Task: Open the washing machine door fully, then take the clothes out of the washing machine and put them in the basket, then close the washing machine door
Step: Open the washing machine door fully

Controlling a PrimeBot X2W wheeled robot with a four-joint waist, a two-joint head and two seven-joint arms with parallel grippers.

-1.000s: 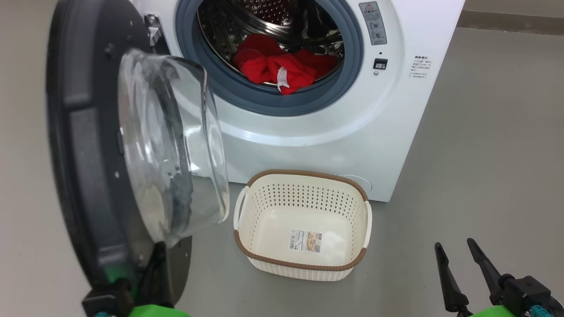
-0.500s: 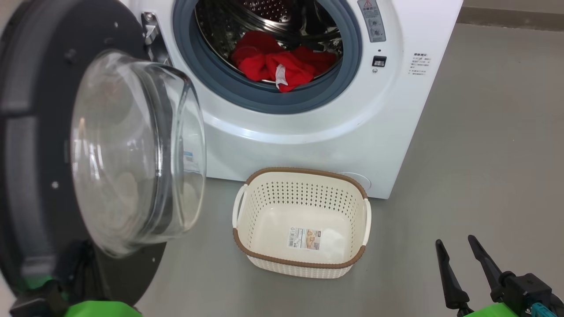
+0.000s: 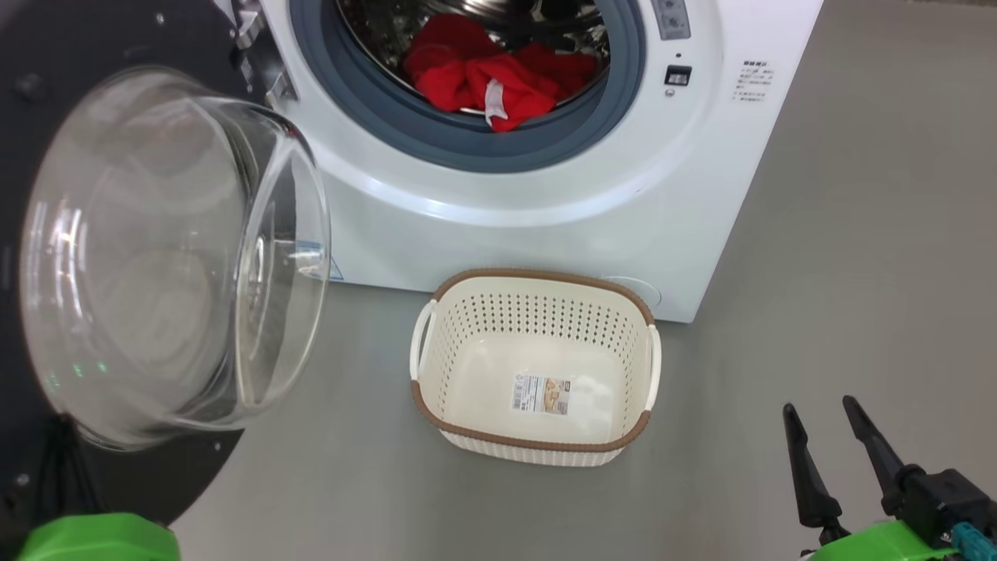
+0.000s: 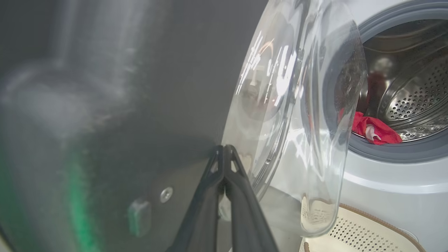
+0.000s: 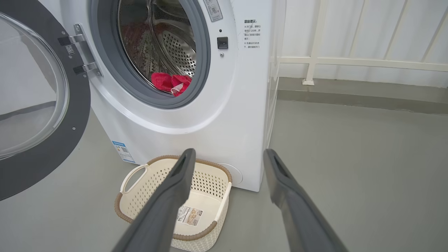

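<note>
Your left tool (image 4: 224,154) is pinched shut on nothing, its tips at the dark inner face of the washing machine door (image 5: 45,157). The door stands swung wide on hinges at the left of the washing machine (image 3: 545,234). Your right tool (image 3: 819,407) hovers wide open and empty, low to the machine's right. The red clothes (image 3: 483,78) lie at the drum's front lip. The basket (image 3: 537,276) sits just before the machine, long axis along its front. Bare floor (image 3: 857,234) opens to the machine's right.
</note>
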